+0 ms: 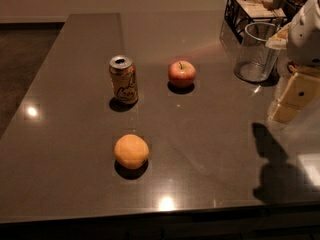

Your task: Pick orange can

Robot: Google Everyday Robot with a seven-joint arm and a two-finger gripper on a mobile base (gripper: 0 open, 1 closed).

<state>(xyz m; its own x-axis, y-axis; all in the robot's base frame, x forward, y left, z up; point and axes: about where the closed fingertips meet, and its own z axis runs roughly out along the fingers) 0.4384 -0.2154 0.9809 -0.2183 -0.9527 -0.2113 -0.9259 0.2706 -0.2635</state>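
Targeting: small orange-tan cylindrical metal can [123, 80], standing upright, well left of white gripper [292, 101]
Grasp state: open, holding nothing

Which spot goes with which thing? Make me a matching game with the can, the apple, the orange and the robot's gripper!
Things
1. orange can
2. apple
3. orange fruit
4. gripper

Places
A. far right side, away from the other three
B. closest to the front edge of the counter
C. standing upright, left of the apple
D. between the orange can and the glass jar

Pairs: 1-C, 2-D, 3-B, 4-A
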